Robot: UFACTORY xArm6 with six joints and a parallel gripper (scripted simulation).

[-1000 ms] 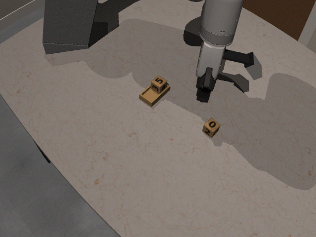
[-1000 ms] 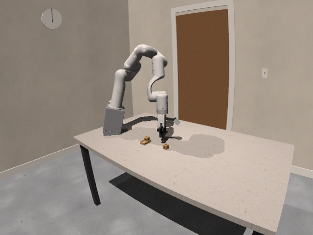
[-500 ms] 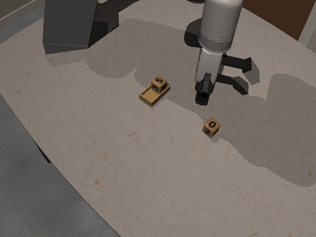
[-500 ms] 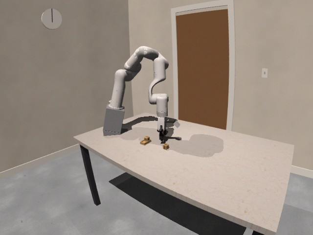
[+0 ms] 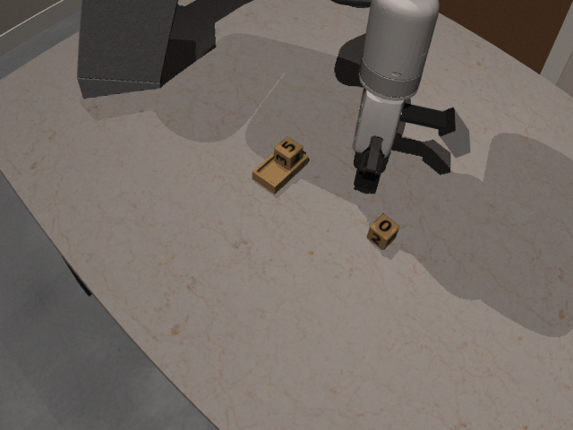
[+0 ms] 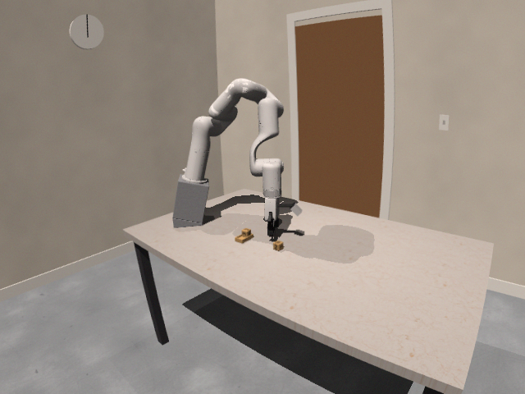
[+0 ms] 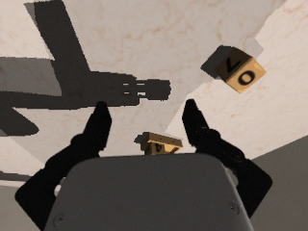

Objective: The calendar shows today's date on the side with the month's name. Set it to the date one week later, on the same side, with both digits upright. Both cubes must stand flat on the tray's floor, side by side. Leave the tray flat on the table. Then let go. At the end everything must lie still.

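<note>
A small wooden tray (image 5: 276, 173) lies flat on the table. One wooden cube (image 5: 288, 154) stands in the tray's far end, with 5 on top and 3 on a side; the near end of the tray is empty. A second cube (image 5: 383, 230) lies on the table to the right of the tray, with 0 on top and 2 on a side. My gripper (image 5: 369, 177) is open and empty, pointing down between the tray and the loose cube, above the table. In the wrist view the loose cube (image 7: 240, 74) is at the upper right, and the tray with its cube (image 7: 161, 143) shows between the fingers.
The arm's grey base block (image 5: 124, 44) stands at the back left of the table. The table's left edge runs diagonally at the lower left. In the wide view the tray (image 6: 242, 237) and loose cube (image 6: 278, 245) sit near the table's far left part.
</note>
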